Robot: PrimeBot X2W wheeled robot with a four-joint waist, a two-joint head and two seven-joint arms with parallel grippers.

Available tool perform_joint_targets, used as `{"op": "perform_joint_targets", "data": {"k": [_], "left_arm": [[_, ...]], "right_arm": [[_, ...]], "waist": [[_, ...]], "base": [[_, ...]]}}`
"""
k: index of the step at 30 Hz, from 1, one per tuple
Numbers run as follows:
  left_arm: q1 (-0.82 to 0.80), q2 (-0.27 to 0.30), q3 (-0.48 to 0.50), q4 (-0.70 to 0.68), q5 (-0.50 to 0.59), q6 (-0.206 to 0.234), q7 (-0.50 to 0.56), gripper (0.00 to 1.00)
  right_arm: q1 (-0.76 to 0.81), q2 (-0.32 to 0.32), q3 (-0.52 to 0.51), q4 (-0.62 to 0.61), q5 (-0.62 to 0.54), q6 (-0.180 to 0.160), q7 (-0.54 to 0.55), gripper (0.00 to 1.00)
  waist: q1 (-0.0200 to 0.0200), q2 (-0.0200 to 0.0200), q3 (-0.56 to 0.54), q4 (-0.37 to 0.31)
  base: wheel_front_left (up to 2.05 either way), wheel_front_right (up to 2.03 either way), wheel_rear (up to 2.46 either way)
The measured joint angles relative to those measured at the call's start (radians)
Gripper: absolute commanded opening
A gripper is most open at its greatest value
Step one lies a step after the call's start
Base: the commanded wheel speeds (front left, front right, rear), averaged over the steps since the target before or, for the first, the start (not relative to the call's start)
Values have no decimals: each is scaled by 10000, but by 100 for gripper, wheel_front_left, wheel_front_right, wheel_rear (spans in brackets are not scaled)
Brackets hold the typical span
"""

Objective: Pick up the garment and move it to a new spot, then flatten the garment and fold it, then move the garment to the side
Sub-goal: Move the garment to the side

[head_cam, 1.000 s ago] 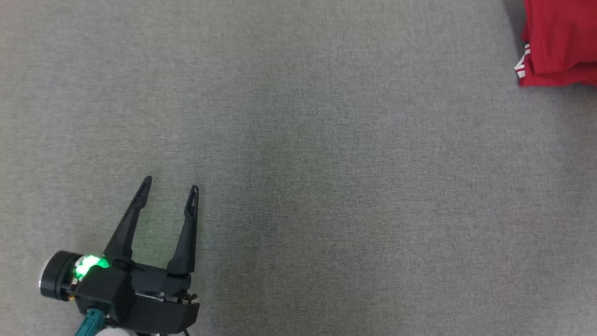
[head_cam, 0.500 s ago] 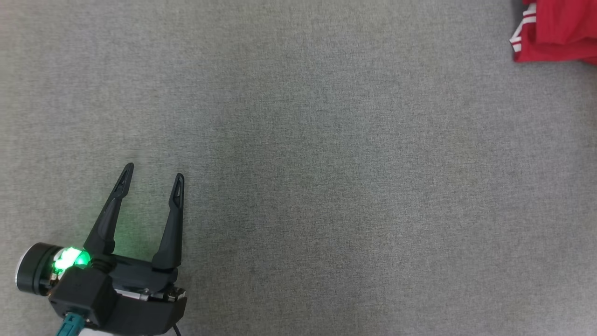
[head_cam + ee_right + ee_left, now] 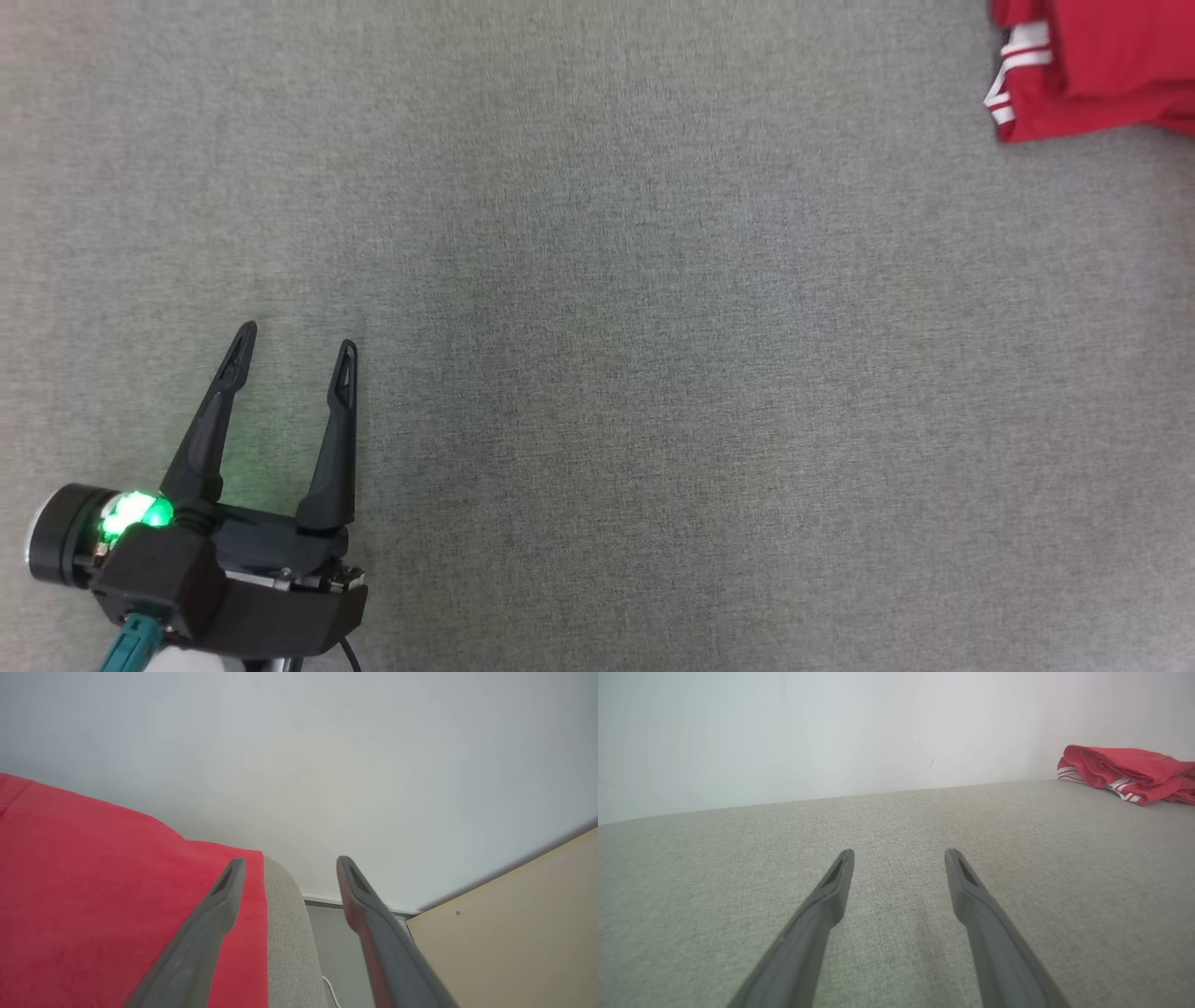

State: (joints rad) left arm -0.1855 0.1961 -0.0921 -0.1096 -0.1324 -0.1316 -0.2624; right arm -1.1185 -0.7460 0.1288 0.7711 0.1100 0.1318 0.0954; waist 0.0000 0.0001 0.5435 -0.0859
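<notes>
The garment [image 3: 1102, 65] is red with white stripes and lies folded at the far right corner of the grey cushioned surface [image 3: 607, 327]. It also appears in the left wrist view as a red bundle [image 3: 1129, 772] far to the right. My left gripper [image 3: 295, 345] is open at the lower left with nothing between its fingers, far from the garment [image 3: 93, 905]. In the right wrist view my right gripper [image 3: 289, 865] is open just above the garment's right edge and holds nothing.
A pale wall [image 3: 831, 732] rises behind the surface. In the right wrist view the surface's rounded edge [image 3: 285, 933] drops off beside the garment, with a beige panel [image 3: 514, 933] and a white cable [image 3: 332, 994] beyond it.
The head view has shifted, so the garment now sits further left and shows more of its stripes. The left gripper stays open and has drifted slightly left in the picture.
</notes>
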Motion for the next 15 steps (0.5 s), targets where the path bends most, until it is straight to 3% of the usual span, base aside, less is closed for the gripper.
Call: {"op": "perform_joint_targets", "data": {"k": [8,15], "left_arm": [[299,-391,278,594,0,0,0,100],[833,-750,742,1035,21,0,0,100]], "right_arm": [[210,267,52,-138,-151,0,-978,100],[1196,1030,-6,-660,-196,0,-2220,100]], "waist": [[0,0,-760,75],[-2,-3,-1728,180]], "base": [[0,0,0],[0,0,0]]}}
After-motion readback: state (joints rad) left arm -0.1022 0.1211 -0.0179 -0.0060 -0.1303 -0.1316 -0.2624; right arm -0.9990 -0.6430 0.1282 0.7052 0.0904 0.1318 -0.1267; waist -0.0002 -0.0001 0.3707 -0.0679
